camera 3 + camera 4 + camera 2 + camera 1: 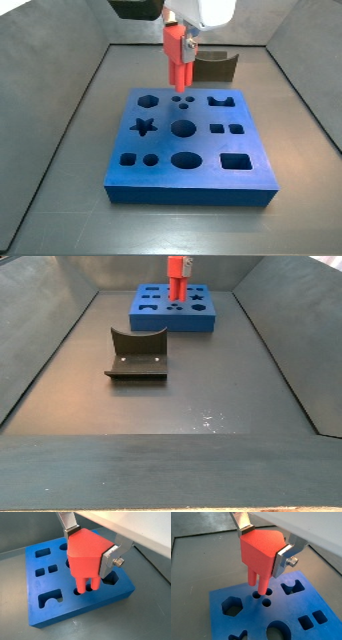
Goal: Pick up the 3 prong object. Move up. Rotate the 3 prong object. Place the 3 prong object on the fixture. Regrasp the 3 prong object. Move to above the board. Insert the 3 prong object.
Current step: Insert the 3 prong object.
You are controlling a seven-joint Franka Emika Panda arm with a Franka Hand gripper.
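Now: insert step | wrist views: gripper (pixel 264 548) fingers clamped on 3 prong object (pixel 261 554), prongs down, tips above small round holes of board (pixel 271 612) | side views: piece (pixel 177 55) upright over board's far edge; fixture (pixel 138 354) empty, well apart | next, likely: straight push down, keep prongs aligned, then release.

Open floor (pixel 174 406) lies around the fixture (pixel 138 354), which stands well apart from the board (pixel 187 140), where the hand (pixel 93 549) holds the 3 prong object (pixel 261 554) upright over small holes.
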